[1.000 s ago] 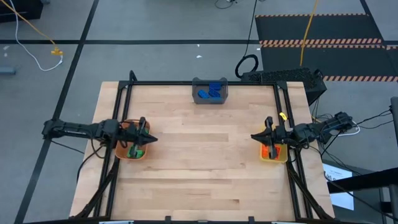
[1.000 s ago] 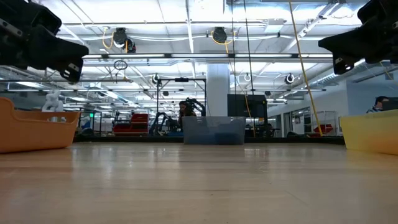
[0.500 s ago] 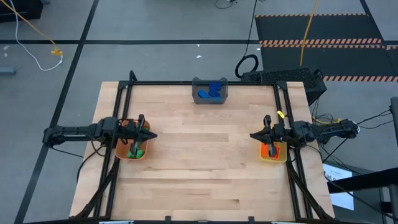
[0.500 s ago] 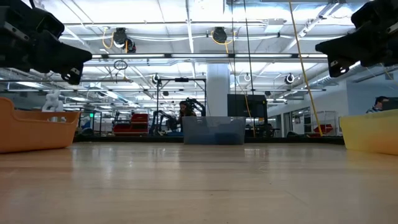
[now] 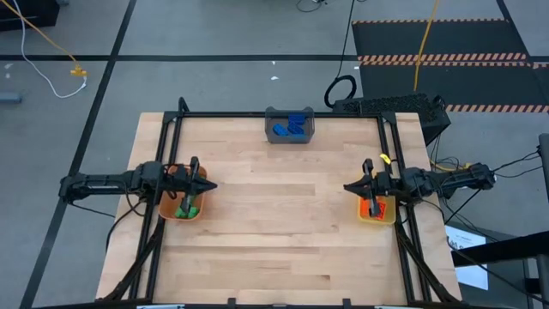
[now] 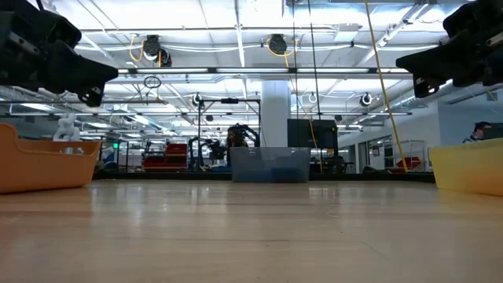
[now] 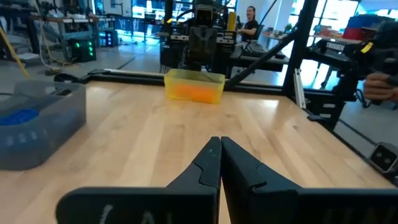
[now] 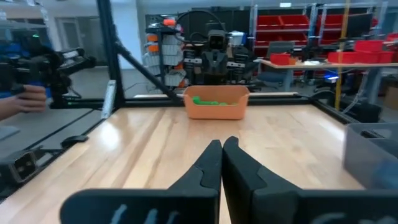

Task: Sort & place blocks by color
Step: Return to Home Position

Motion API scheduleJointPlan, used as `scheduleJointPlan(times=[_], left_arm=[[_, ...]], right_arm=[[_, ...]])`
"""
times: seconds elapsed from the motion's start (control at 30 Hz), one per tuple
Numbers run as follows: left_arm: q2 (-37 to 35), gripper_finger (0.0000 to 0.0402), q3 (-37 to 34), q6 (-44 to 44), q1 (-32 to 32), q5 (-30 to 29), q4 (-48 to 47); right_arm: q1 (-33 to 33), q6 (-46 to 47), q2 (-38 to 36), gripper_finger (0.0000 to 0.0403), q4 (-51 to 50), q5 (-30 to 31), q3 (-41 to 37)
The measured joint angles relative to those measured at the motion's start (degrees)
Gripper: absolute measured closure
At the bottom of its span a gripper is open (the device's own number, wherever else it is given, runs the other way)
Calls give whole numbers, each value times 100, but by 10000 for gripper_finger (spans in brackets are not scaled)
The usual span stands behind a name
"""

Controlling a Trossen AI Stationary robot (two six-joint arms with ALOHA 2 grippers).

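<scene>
in the high view the left gripper [image 5: 211, 186] hovers over the orange bin [image 5: 171, 215] at mid-left, its arm hiding part of the green blocks [image 5: 190, 210] inside. the right gripper [image 5: 348, 188] hovers over the yellow bin [image 5: 388, 218] with orange blocks [image 5: 369, 212] at mid-right. both finger pairs are pressed together, empty. blue blocks [image 5: 296, 125] lie in the grey bin [image 5: 269, 131] at top centre.
</scene>
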Motion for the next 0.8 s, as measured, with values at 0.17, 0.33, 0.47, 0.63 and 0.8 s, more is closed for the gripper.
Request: scheduleJointPlan(times=[0.17, 0.33, 0.47, 0.63, 0.8], left_arm=[[2, 394, 0, 147, 0, -22, -2], [2, 394, 0, 166, 0, -29, -4], [2, 394, 0, 170, 0, -29, -7], [2, 394, 0, 162, 0, -29, -7], [2, 394, 0, 167, 0, -29, -7]], right_arm=[[0, -52, 0, 403, 12, 54, -2], [0, -50, 0, 403, 14, 54, -4], [0, -50, 0, 403, 15, 54, -4], [0, -51, 0, 403, 17, 54, -4], [0, -49, 0, 403, 17, 54, -4]])
